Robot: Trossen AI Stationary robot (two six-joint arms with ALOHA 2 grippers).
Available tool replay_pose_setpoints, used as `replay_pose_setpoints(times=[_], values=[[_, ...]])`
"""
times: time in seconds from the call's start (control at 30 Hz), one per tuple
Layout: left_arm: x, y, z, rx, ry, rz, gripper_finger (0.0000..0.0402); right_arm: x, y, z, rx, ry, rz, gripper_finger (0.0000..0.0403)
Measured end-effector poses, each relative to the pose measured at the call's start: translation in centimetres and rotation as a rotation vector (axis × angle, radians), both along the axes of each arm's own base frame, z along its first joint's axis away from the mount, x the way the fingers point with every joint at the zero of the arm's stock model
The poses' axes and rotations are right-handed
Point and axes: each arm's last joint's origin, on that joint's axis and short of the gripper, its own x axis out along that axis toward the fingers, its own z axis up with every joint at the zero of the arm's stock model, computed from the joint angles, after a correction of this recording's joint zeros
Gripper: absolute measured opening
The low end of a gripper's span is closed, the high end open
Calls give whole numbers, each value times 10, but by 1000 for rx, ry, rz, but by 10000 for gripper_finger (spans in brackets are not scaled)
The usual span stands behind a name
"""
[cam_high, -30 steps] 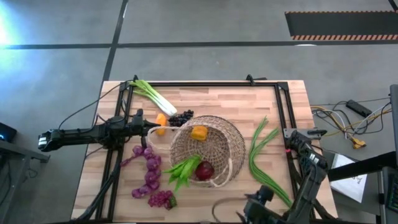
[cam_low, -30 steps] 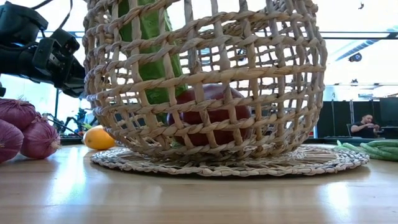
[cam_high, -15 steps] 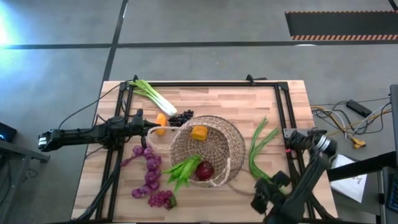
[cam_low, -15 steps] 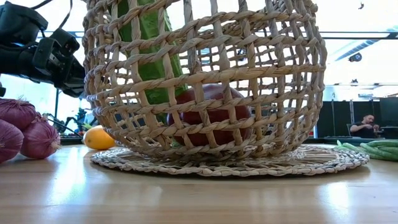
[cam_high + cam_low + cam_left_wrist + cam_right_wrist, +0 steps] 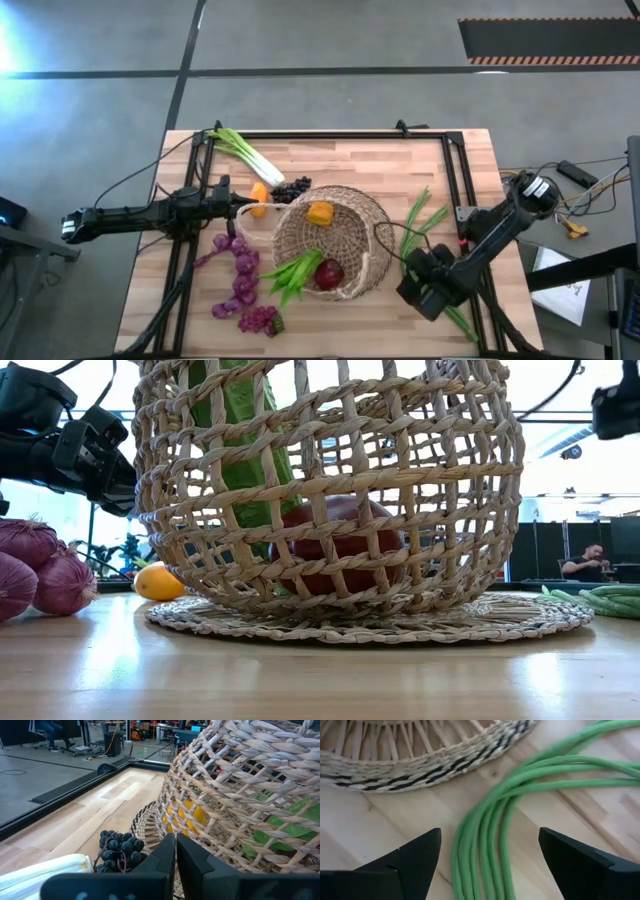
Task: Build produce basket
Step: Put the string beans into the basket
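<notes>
Several long green leaves point(image 5: 492, 827) lie between the spread fingers of the right pincer point(image 5: 490, 855), beside the basket point(image 5: 420, 755).

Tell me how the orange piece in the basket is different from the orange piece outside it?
The orange piece in the pale woven wicker basket sits inside; the other orange piece lies on the wooden table, beside the dark grapes. The inside one looks slightly bigger. Both are orange toy produce.
</notes>
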Motion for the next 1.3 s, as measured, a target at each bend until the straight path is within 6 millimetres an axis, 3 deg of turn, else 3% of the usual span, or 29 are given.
replay_pose_setpoints(times=[0.27,0.6,0.97,1.1,1.3], values=[[0,0,0,0,0,0,0,0,-13,-17,22,61,-27,324],[0,0,0,0,0,0,0,4,-9,-22,71,2,-4,324],[0,0,0,0,0,0,0,-5,-18,-37,60,12,-55,319],[0,0,0,0,0,0,0,-8,-21,-43,72,5,-63,280],[0,0,0,0,0,0,0,-11,-23,-46,69,24,-71,186]])
